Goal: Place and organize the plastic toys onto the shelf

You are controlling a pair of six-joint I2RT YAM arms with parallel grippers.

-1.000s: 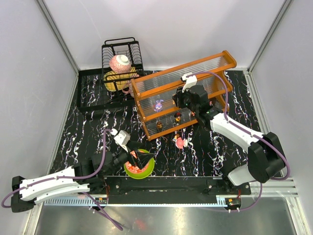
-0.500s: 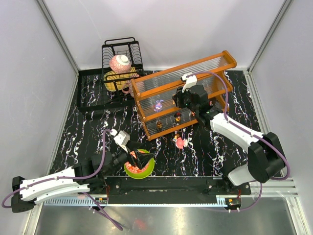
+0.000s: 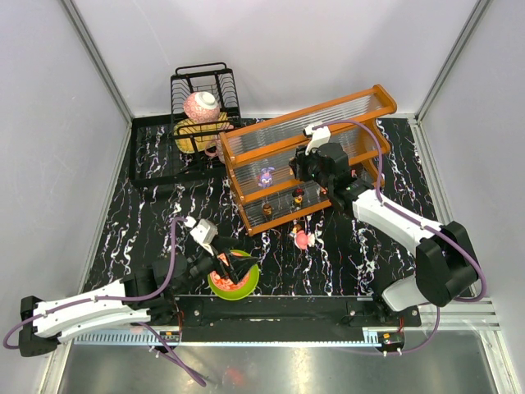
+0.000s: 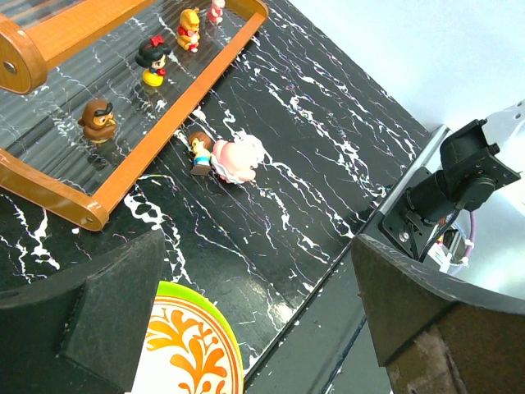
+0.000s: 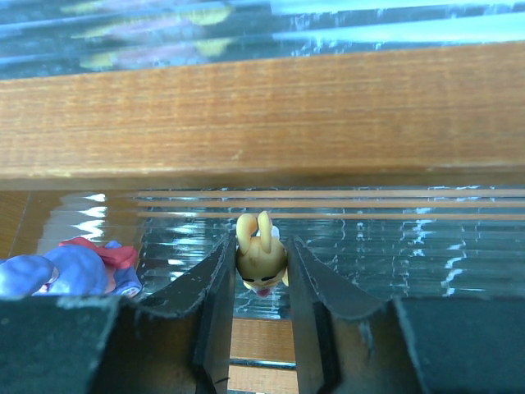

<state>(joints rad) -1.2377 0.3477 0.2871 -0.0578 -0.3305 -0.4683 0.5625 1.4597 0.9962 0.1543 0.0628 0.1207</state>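
The shelf is a big orange-framed rack with clear ribbed panels at the back of the table. My right gripper reaches in under its orange beam, shut on a small yellow long-eared toy held just over the ribbed panel. A purple toy lies to its left, also visible from above. On the lower tier stand a brown toy, a black-haired one and an orange one. A pink-and-white round toy lies on the table in front. My left gripper hangs open and holds nothing.
A green-rimmed patterned bowl sits under the left gripper near the front edge. A black wire dish rack holding crockery stands at the back left, touching the shelf's left end. The right arm's base is at the table's near edge.
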